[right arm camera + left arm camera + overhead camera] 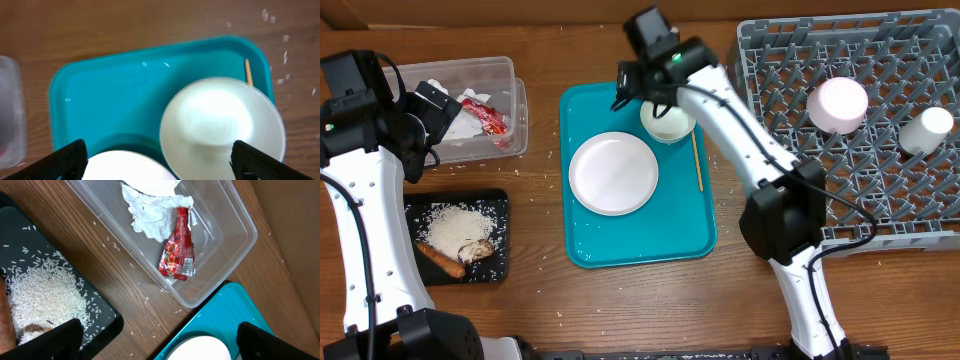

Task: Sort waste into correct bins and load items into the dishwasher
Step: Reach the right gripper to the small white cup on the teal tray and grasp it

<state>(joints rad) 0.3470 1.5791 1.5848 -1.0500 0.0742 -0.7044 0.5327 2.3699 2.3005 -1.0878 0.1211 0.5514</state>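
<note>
Hovering over the bowl (222, 125) — right gripper (160, 162) spread wide, arm outstretched.

I can read nothing in any of my views. The red wrapper (177, 245), lying inside the clear tub (240, 240) just beside the crumpled napkin (150, 215), carries some small print (too blurred for me to make out a word).

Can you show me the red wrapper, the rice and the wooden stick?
red wrapper (178, 247): left wrist view, its middle.
rice (454, 227): overhead view, middle of the pile.
wooden stick (697, 160): overhead view, mid-length.
</note>
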